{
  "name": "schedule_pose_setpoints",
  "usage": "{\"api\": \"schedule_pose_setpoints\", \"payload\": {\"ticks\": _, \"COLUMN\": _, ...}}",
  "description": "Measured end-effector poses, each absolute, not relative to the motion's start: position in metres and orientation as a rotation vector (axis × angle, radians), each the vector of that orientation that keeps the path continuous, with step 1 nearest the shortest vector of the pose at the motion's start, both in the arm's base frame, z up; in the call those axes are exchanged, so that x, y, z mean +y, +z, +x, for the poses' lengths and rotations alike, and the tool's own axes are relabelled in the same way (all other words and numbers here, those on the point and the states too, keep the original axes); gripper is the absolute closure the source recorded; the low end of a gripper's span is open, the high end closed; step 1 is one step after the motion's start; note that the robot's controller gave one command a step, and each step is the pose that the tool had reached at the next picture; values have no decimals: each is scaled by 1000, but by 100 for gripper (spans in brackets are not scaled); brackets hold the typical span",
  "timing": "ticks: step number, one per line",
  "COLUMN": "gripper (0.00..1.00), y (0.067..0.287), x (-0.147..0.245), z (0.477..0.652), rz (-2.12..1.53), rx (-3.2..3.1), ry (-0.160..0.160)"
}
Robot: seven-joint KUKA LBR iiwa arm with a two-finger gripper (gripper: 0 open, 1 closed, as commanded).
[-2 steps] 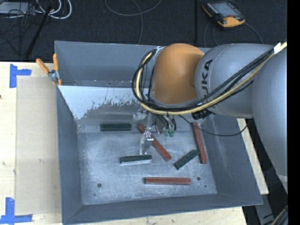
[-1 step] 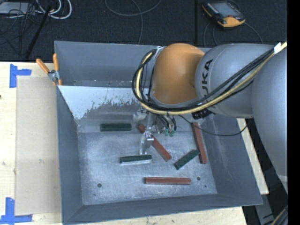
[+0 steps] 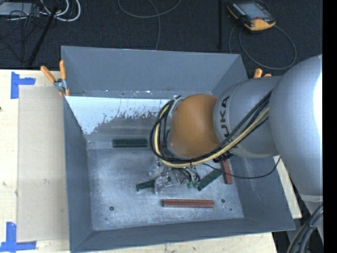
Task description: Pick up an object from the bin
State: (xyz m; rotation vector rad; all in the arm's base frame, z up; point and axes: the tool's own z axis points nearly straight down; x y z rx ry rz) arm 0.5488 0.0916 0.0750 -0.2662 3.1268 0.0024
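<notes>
The pincer [image 3: 167, 179] is poised at a dark green stick [image 3: 144, 185] in the middle of the bin [image 3: 105, 217]; whether it is clenched cannot be told. Closing, then lifting, is called for.

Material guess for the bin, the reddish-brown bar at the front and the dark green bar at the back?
Bin: grey sheet metal, matte, floor scuffed pale.
Reddish-brown bar: wood or plastic, dull, no glint; unclear which.
Dark green bar: probably plastic, matte, even colour.

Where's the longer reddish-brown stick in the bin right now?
The reddish-brown stick lies on the bin floor near the lower wall, just below-right of the gripper.
</notes>
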Motion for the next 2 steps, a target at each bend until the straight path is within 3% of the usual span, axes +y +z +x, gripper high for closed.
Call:
{"api": "schedule_pose_setpoints", "payload": {"ticks": 1, "gripper": 100, "y": 75, "x": 92, "z": 549, "rz": -265, "rx": 3127, "ry": 3}}
{"api": "schedule_pose_setpoints", "payload": {"ticks": 2, "gripper": 100, "y": 284, "x": 96, "z": 558, "rz": -327, "rx": 3126, "ry": 0}}
